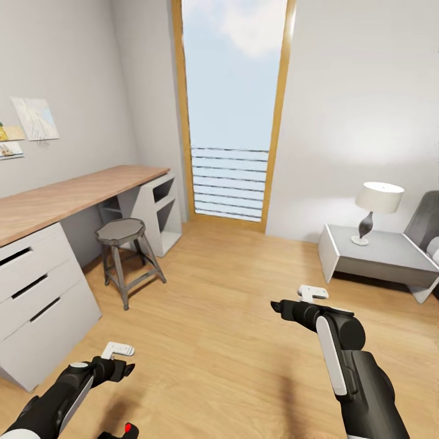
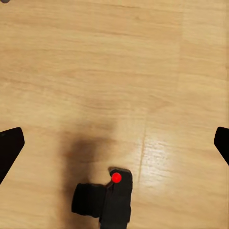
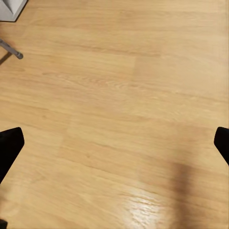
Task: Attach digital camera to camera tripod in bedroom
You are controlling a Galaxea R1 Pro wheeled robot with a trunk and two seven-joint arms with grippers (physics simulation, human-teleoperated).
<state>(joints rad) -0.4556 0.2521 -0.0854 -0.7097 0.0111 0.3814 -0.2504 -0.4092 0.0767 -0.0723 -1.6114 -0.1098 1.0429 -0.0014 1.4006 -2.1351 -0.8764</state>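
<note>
A: Where's the digital camera (image 2: pixel 107 199) sitting?
B: Lying on the floor (image 2: pixel 114 71) under the left pincer (image 2: pixel 114 143), jaws spread wide, not touching it.
A: Right pincer (image 3: pixel 114 143)?
B: Hovering wide apart too, gripping nothing.

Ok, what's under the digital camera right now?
The digital camera lies on the wood plank floor, casting a shadow. The left gripper hovers above it. The floor directly beneath the camera is covered.

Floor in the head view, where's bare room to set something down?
Bare planks run from the stool across to the low grey table, up to the window. Tighter by the left claw, where the digital camera lies.
</note>
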